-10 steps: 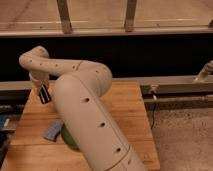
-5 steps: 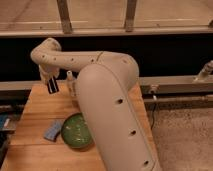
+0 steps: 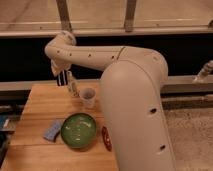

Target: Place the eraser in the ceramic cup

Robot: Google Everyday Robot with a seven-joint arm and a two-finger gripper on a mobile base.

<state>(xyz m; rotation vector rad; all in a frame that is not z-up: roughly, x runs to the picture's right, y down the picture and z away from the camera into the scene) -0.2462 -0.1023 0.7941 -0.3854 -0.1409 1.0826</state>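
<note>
1. Gripper: hanging nose-down from the wrist, above the far left part of the wooden table. I am reading the jaws as clamped shut on the dark block beneath them.
2. Eraser: the black block with a pale stripe, dangling upright from the jaws. It is clear of the tabletop as far as I can judge. I am carrying it end-down so that a narrow end, not the long side, is facing the cup's mouth.
3. Ceramic cup: standing upright with its mouth open, near the eraser on the camera's right and a little closer to the camera. It is not under the eraser yet, so I am counting the release as not yet due.
4. Clear bottle: standing just beside the eraser, between it and the cup. I am judging it the likeliest thing to get knocked, so the crossing is calling for height over its top.
5. Green bowl, grey-blue pad and dark red oblong: lying on the near part of the table, well apart from the eraser and outside this job.
6. Arm: its bulky link is filling the camera's right side and hiding that part of the table.
</note>
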